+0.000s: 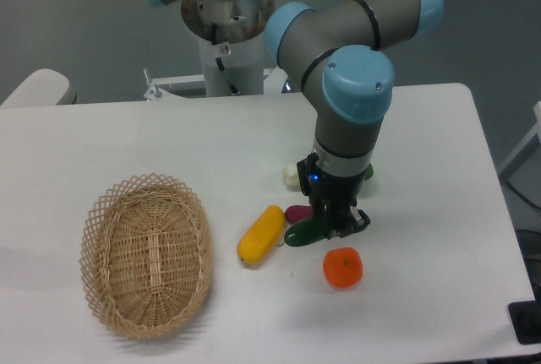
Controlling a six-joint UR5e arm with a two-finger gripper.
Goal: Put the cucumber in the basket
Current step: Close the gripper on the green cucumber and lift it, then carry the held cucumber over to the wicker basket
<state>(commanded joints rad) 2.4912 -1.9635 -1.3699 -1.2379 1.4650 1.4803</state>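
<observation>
The dark green cucumber (304,232) is in the air just right of the table's centre, between a yellow vegetable and an orange fruit. My gripper (340,222) is over the cucumber's right end, with its black fingers (357,220) closed against it, and that end is hidden under them. The cucumber is held well above the table. The oval tan wicker basket (101,212) stands empty at the front left, well apart from the gripper.
A yellow vegetable (261,235) lies left of the cucumber, with a short purple piece (297,212) behind it. An orange fruit (342,267) sits in front of the gripper. A white-stemmed leafy vegetable (292,175) is partly hidden behind the arm.
</observation>
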